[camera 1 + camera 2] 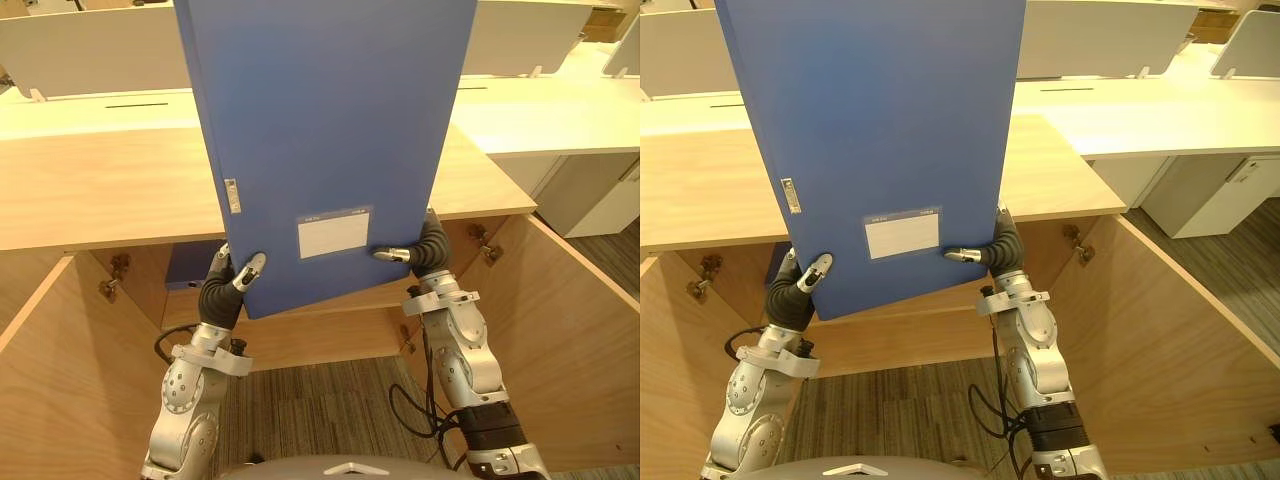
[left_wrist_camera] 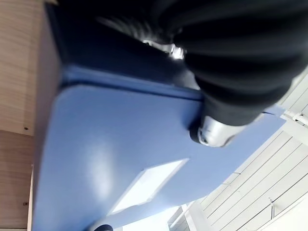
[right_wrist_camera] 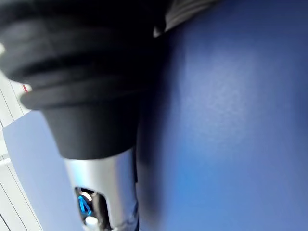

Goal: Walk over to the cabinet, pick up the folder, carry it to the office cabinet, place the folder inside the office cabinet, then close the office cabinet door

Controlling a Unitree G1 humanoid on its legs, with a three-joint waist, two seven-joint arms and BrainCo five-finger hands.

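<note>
Two hands on the blue folder [image 1: 320, 130] here: my left hand [image 1: 232, 285] pinches a bottom corner and my right hand is open around the other, thumbs across the front. Folder's upright, just above the open wooden cabinet [image 1: 80, 190].

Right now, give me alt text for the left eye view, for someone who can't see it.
A large blue folder is held up by the left hand pinching its lower left corner, the right hand open around its lower right edge, before a wooden cabinet with both doors open.
</note>
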